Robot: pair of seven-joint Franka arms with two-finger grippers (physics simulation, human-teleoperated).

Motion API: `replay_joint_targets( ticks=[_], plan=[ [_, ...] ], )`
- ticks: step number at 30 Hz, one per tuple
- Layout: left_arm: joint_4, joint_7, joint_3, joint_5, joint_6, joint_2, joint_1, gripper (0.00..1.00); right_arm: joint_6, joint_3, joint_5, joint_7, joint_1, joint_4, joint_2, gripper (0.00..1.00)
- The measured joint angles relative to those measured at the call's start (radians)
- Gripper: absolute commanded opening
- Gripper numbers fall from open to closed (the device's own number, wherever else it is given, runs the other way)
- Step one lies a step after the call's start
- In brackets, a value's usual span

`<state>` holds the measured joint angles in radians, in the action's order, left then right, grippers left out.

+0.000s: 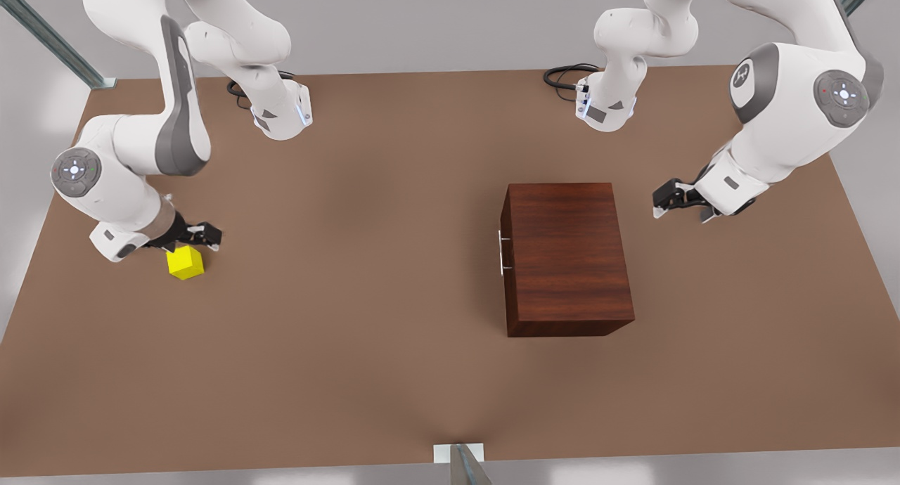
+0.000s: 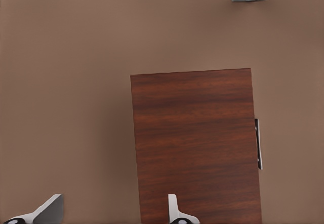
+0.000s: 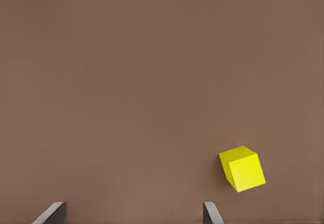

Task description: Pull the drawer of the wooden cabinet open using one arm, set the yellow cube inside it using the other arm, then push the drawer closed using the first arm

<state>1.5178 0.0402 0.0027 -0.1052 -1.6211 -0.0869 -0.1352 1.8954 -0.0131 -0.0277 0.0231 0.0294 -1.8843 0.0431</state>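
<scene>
Nothing is done yet: drawer (image 1: 508, 253) shut at picture middle, yellow cube (image 1: 185, 262) on table (image 1: 365, 330) lower left, right gripper (image 1: 199, 236) above it and left gripper (image 1: 668, 202) by wooden cabinet (image 1: 566, 256), both with jaws wide and empty.

Yellow cube (image 1: 185, 261) on table, wooden cabinet (image 1: 568, 256) — drawer (image 1: 508, 252) shut

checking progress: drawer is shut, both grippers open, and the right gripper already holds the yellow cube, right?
Not quite: the right gripper holds nothing. The yellow cube sits on the table beyond its open fingers, as the right wrist view shows. The drawer is shut and the left gripper is open.
</scene>
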Motion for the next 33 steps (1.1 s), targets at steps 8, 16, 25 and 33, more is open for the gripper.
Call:
replay_joint_targets(
  ticks=[8,16,25,33],
  plan=[
    [-0.002,0.045,-0.004,0.042,-0.008,-0.080,-0.170,1.00,0.013,0.022,0.006,-0.152,0.061,0.003,0.026,1.00],
    [-0.115,0.264,-0.005,0.203,-0.028,-0.333,-0.596,1.00,0.086,0.124,0.105,-0.427,0.051,-0.044,0.097,1.00],
    [-0.135,0.585,-0.003,0.396,-0.109,-0.509,-0.674,1.00,0.217,0.127,0.119,-0.626,0.100,-0.151,0.123,1.00],
    [-0.160,0.770,-0.003,0.482,-0.149,-0.594,-0.675,1.00,0.332,0.128,0.120,-0.736,0.159,-0.273,0.120,1.00]
  ],
)
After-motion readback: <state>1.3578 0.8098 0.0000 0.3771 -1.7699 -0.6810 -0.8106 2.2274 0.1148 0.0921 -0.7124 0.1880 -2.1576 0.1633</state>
